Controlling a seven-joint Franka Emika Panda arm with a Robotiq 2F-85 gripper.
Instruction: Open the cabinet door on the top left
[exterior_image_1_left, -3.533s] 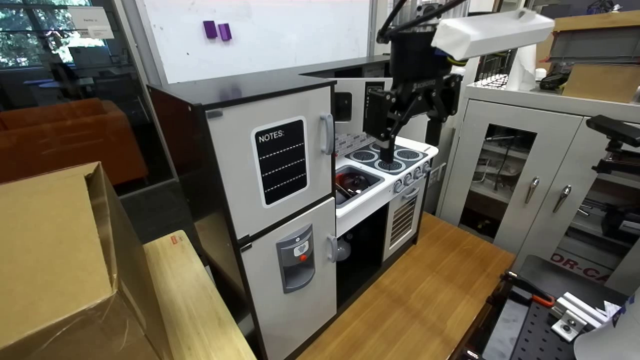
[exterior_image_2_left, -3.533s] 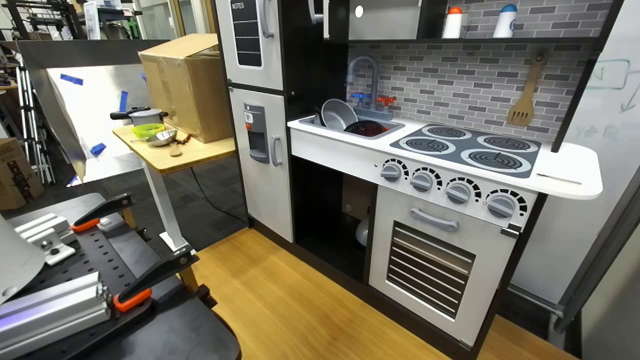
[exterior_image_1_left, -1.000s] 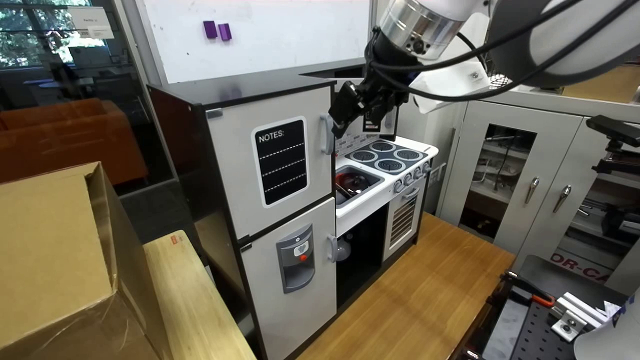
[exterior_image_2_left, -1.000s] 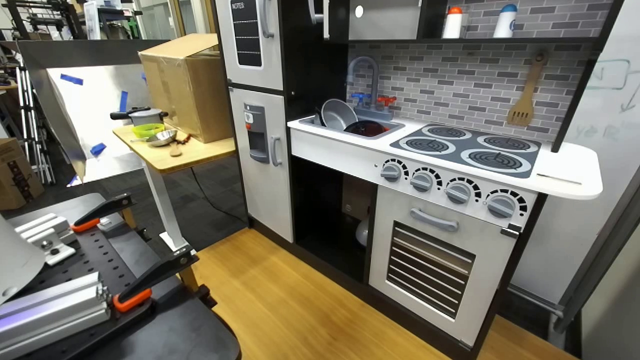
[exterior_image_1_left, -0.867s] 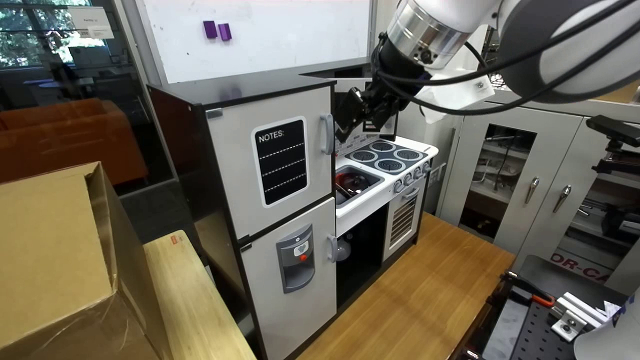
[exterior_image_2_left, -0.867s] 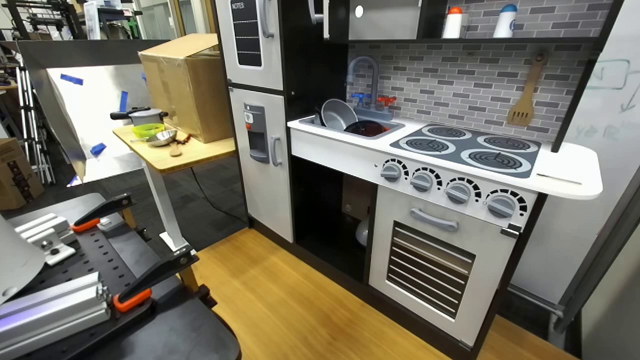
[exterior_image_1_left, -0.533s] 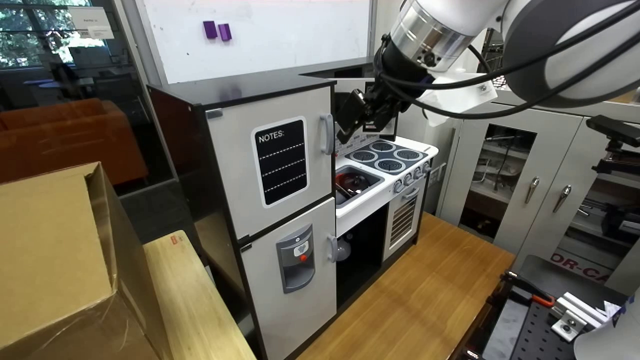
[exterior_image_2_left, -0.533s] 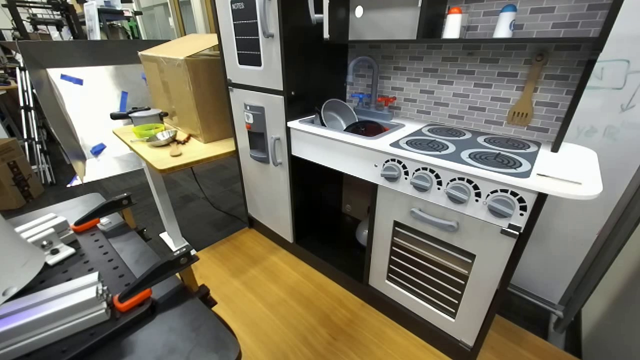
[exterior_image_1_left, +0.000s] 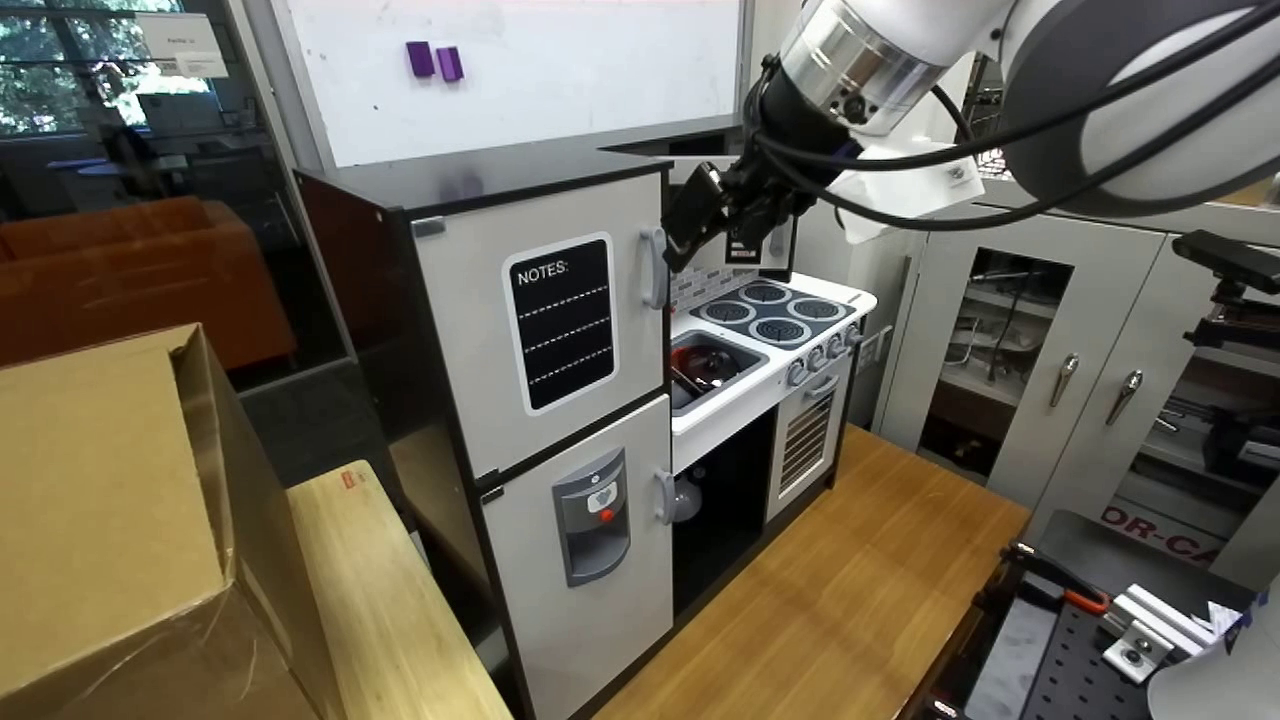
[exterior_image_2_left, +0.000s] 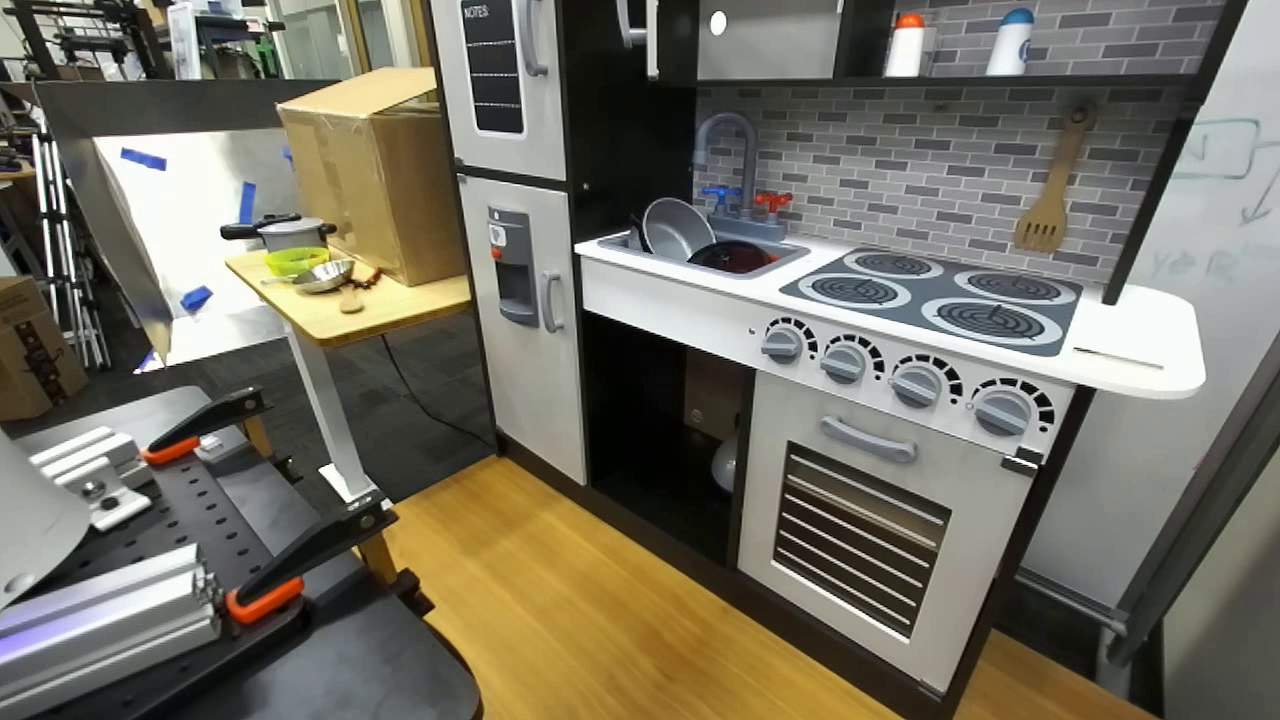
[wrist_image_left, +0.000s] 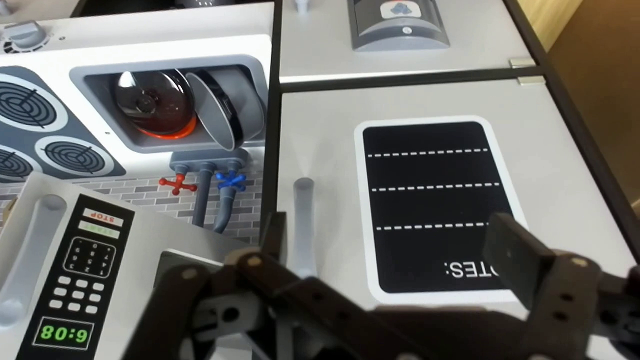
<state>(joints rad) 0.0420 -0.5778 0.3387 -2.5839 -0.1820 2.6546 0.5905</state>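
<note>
Black, two-fingered Robotiq gripper (wrist_image_left: 395, 244), its fingers (wrist_image_left: 516, 257) spread wide with nothing gripped, leans in just beside a vertical grey handle (wrist_image_left: 304, 220). Moments ago it hung fingers-down over the dark grey hob with four ringed burners (exterior_image_1_left: 770, 311), away to the right, so the approach looks nearly finished. Over the last half second it has shifted only a little, up and left, toward the handle, which I take for fine alignment. Seen from the wrist, where everything stands upside down, the handle falls between the two fingertips, much closer to the one on the scene's right; whether either finger touches it, I cannot tell. That handle runs along the right edge of the white, roughly square toy-fridge cabinet door (exterior_image_1_left: 480, 340) at upper left, whose black, white-bordered NOTES panel (exterior_image_1_left: 562, 325) sits left of the handle. Shut and unmoved, the door still awaits its pull; the handle probably needs to sit deeper between the fingers before they draw together. Below it, the white door with a grey water dispenser (exterior_image_1_left: 590, 630) is shut too. Right of the gripper, the white toy microwave door with a black keypad strip (wrist_image_left: 142, 237) appears swung out, near enough to be knocked by a stray swing.
</note>
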